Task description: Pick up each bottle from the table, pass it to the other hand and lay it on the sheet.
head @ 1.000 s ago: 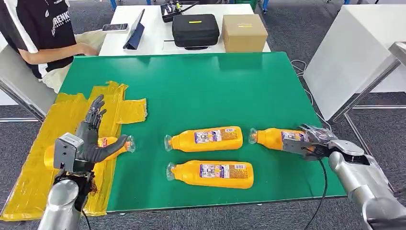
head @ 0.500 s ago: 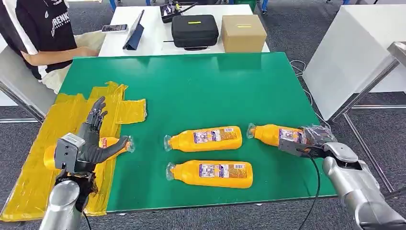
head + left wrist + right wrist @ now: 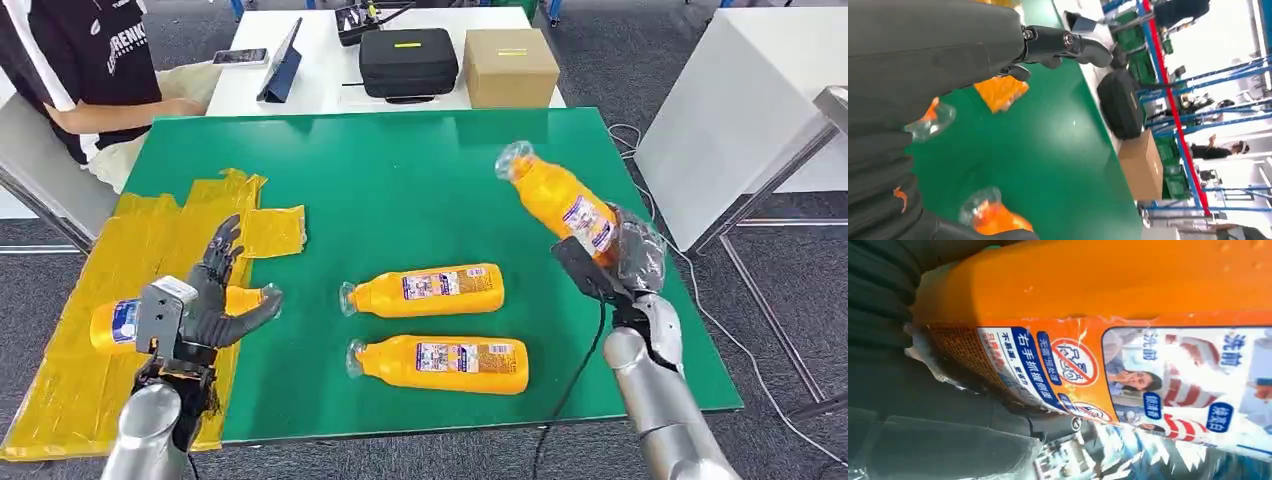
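Note:
My right hand [image 3: 618,258] grips an orange bottle [image 3: 560,198] by its base and holds it tilted above the right side of the green table [image 3: 420,180], clear cap [image 3: 512,158] pointing up and away. The right wrist view has its label [image 3: 1128,365] close up against the hand [image 3: 923,405]. Two more orange bottles [image 3: 430,289] [image 3: 445,362] lie side by side near the table's front. Another bottle [image 3: 112,324] lies on the yellow sheet [image 3: 130,240] at the left. My left hand [image 3: 208,298] hovers over it with fingers [image 3: 1068,42] spread, holding nothing.
A person [image 3: 80,60] sits at the far left corner. Behind the green table a white table carries a black case [image 3: 408,62], a cardboard box [image 3: 510,67], a tablet [image 3: 283,62] and a phone [image 3: 240,57]. Another white table [image 3: 760,100] stands at the right.
My right hand has lifted its bottle off the table and swung it up and inward, cap now raised. The left hand has shifted slightly, uncovering more of the bottle on the sheet.

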Action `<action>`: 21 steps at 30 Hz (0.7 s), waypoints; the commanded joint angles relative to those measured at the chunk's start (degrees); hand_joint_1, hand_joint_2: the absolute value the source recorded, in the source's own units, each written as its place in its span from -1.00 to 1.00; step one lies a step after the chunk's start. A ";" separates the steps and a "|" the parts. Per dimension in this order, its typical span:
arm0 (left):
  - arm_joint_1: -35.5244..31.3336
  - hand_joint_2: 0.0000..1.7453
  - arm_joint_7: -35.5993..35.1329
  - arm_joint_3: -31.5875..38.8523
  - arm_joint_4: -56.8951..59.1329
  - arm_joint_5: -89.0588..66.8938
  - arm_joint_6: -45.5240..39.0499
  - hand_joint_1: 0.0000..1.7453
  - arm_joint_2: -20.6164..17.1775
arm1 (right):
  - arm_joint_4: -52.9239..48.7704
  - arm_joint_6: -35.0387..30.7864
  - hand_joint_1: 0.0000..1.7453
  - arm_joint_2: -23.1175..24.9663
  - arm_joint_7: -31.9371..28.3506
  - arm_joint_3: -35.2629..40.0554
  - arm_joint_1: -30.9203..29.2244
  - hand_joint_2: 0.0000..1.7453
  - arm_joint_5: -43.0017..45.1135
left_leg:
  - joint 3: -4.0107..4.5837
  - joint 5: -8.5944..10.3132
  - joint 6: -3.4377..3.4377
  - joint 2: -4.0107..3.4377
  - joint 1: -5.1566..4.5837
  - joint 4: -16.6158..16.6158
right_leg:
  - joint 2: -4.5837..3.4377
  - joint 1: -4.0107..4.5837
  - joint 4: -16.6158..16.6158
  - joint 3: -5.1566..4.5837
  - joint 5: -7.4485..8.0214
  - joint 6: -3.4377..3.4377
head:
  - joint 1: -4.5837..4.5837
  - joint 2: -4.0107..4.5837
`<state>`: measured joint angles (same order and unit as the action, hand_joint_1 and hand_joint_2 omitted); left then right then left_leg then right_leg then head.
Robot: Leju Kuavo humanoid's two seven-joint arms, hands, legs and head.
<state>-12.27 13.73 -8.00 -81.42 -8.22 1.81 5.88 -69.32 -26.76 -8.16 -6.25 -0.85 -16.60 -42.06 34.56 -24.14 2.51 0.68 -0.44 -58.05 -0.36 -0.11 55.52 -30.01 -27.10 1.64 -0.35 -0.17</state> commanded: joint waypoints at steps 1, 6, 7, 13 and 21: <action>-3.20 1.00 -1.01 -9.10 6.52 0.82 -0.45 -1.00 1.44 | -8.50 -10.85 1.00 11.27 -3.86 -3.76 3.71 1.00 2.90 | -0.13 -0.03 -0.13 0.04 -0.01 0.07 | 0.10 -0.02 -0.07 0.17 -0.05 -0.02 | 0.00 0.00; -3.28 1.00 -1.33 -9.26 6.26 1.04 -0.63 -1.00 0.77 | -7.84 -11.00 1.00 10.75 -3.71 -3.64 3.23 1.00 2.99 | -0.05 0.00 -0.11 -0.03 -0.07 0.05 | 0.05 -0.07 -0.04 0.06 -0.01 -0.01 | 0.00 0.00; -3.28 1.00 -1.33 -9.26 6.26 1.04 -0.63 -1.00 0.77 | -7.84 -11.00 1.00 10.75 -3.71 -3.64 3.23 1.00 2.99 | -0.12 -0.02 -0.16 -0.06 -0.05 0.07 | 0.04 -0.05 -0.08 0.14 -0.02 -0.03 | 0.00 -0.02; -3.28 1.00 -1.33 -9.26 6.26 1.04 -0.63 -1.00 0.77 | -7.84 -11.00 1.00 10.75 -3.71 -3.64 3.23 1.00 2.99 | -0.18 -0.04 -0.18 -0.05 -0.06 0.09 | 0.04 -0.06 -0.10 0.19 -0.04 -0.03 | 0.00 0.00; -3.28 1.00 -1.33 -9.26 6.26 1.04 -0.63 -1.00 0.77 | -7.84 -11.00 1.00 10.75 -3.71 -3.64 3.23 1.00 2.99 | -0.11 -0.02 -0.14 -0.03 -0.05 0.06 | 0.05 -0.05 -0.07 0.11 -0.02 -0.01 | 0.00 -0.02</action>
<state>-13.24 12.74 -15.80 -78.97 -7.41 1.22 7.43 -77.61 -37.20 1.68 -9.88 -2.84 -12.13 -39.43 34.59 -24.14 2.52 0.64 -0.50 -58.05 -0.37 -0.17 55.51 -30.06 -27.09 1.65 -0.35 -0.20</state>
